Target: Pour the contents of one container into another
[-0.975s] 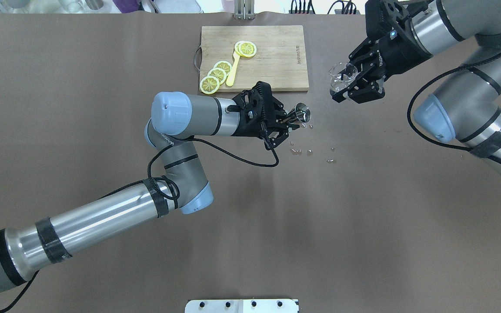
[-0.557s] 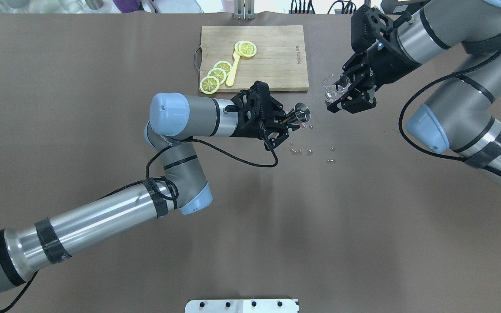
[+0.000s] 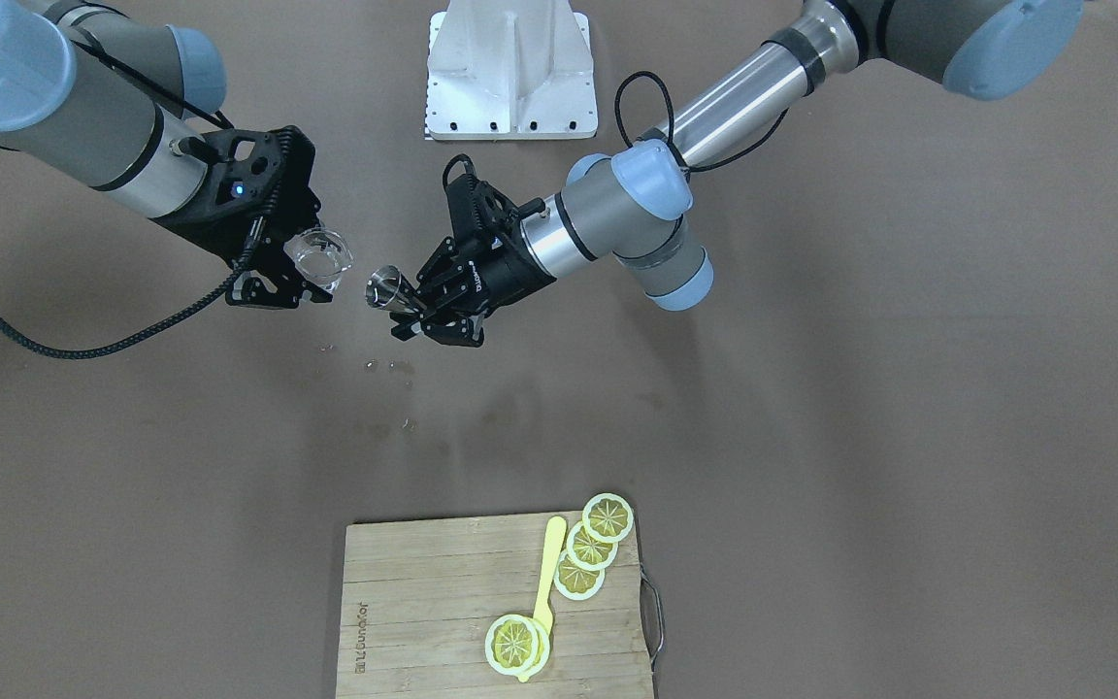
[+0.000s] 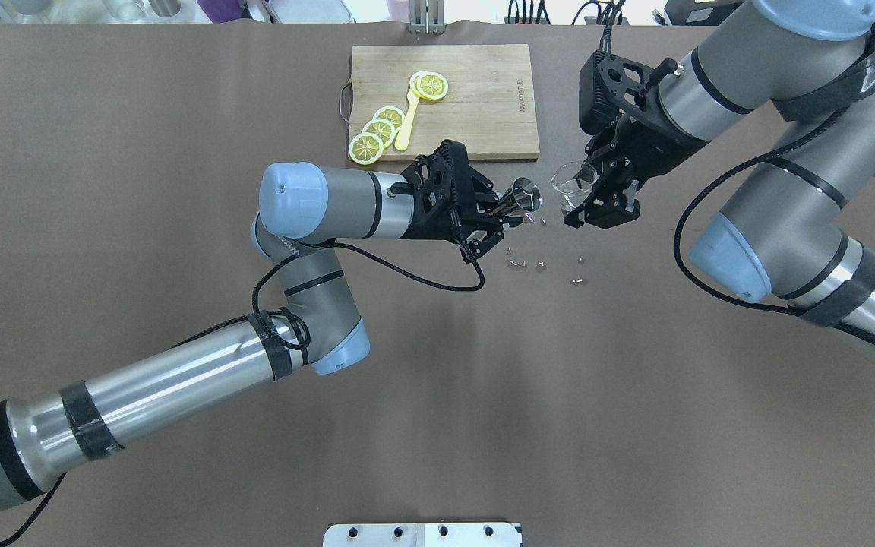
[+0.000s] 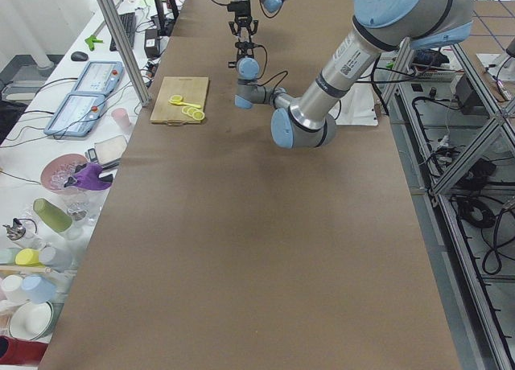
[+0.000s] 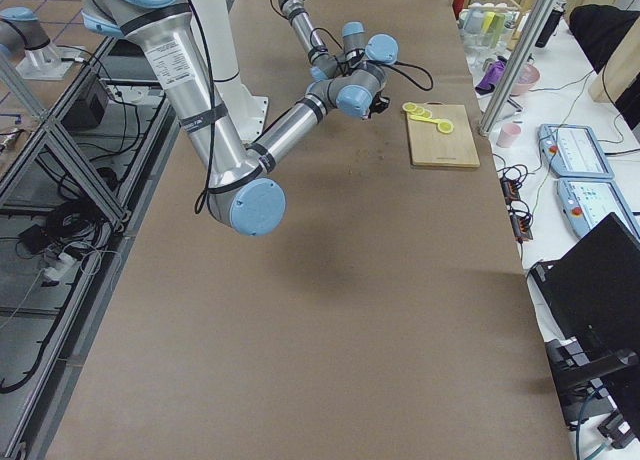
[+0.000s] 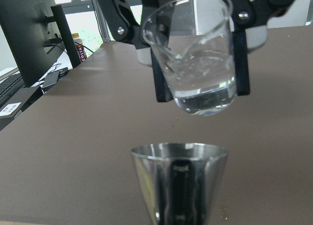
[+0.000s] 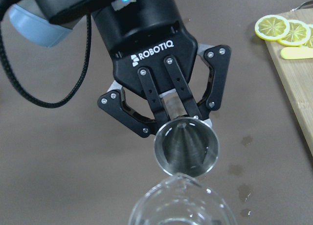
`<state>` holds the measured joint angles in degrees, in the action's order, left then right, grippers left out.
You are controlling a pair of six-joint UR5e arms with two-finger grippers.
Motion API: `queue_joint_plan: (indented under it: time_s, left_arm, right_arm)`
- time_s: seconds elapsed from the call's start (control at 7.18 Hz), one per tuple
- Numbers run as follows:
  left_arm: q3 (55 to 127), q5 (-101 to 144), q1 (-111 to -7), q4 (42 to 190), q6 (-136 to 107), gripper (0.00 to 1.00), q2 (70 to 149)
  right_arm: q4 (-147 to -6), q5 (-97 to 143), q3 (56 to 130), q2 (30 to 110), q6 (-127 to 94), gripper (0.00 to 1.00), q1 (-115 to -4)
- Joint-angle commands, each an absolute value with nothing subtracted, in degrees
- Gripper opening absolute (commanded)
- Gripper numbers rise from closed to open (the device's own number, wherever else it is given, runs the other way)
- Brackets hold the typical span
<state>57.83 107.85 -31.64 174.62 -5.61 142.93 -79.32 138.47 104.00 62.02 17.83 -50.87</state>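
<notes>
Glass beaker (image 4: 570, 184) and metal cup (image 4: 526, 195) held close together above the desk (image 4: 141, 114).
The right claw (image 4: 589, 199) grips the tilted beaker, which has water in it. The left claw (image 4: 506, 210) clamps the cup just beside it. Drops (image 4: 536, 266) lie on the desk near the cutting board (image 4: 483, 99).

A long table covered in brown paper (image 4: 437, 425) fills the lab, flanked by silver aluminium frame posts (image 5: 121, 40). A white side bench (image 5: 20, 189) holds coloured cups and bowls (image 5: 50, 215). Daylight floods a bright window (image 7: 83, 24) beside a black monitor (image 7: 24, 34).
</notes>
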Motion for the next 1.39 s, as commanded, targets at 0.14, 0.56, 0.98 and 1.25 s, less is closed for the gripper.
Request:
queue_joint_plan:
  time_s: [0.14, 0.56, 0.98, 1.25]
  left_arm:
    - [57.9, 107.8, -31.6, 174.6, -5.6, 0.00, 142.9]
    - [57.9, 107.7, -31.7, 174.6, -5.6, 0.00, 142.9]
    - [57.9, 107.7, -31.6, 175.3, -5.6, 0.00, 142.9]
    - [57.9, 107.7, -31.6, 175.3, -5.6, 0.00, 142.9]
  right_arm:
    - [-85.2, 135.5, 104.5, 60.5, 20.0, 0.00, -49.3]
    - [-93.9, 133.9, 104.2, 56.4, 22.8, 0.00, -49.2]
    - [-100.3, 131.8, 104.2, 53.9, 23.5, 0.00, -48.7]
    - [-104.7, 130.8, 104.3, 52.7, 25.7, 0.00, -48.6]
